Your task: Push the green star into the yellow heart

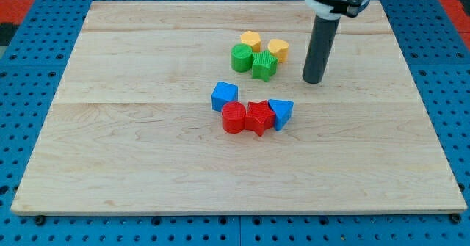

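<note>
My tip (313,80) right of green star (264,66)

Blocks in two clusters on the wooden surface (147,150)

My tip (313,81) stands just right of the green star (264,66), which touches the green cylinder (241,57) and yellow heart (278,50); a yellow hexagon (251,40) sits behind. Below: blue cube (225,96), red cylinder (233,117), red star (258,118), blue triangle (280,112).

two yellow blocks (251,40), two green (241,57), two blue (225,95), two red (233,117).
</note>
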Robot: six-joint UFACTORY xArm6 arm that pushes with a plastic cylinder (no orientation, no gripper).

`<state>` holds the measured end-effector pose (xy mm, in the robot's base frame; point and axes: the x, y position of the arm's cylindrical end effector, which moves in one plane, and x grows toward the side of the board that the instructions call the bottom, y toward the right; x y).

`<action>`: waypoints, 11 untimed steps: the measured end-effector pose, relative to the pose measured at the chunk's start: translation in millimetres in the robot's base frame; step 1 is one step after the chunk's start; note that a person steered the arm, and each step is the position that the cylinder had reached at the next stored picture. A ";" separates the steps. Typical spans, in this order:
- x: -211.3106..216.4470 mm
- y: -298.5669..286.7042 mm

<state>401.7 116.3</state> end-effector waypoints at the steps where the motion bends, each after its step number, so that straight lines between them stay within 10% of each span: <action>1: 1.9 -23.5; 5: -4.3 -126.7; 11: -14.4 -118.7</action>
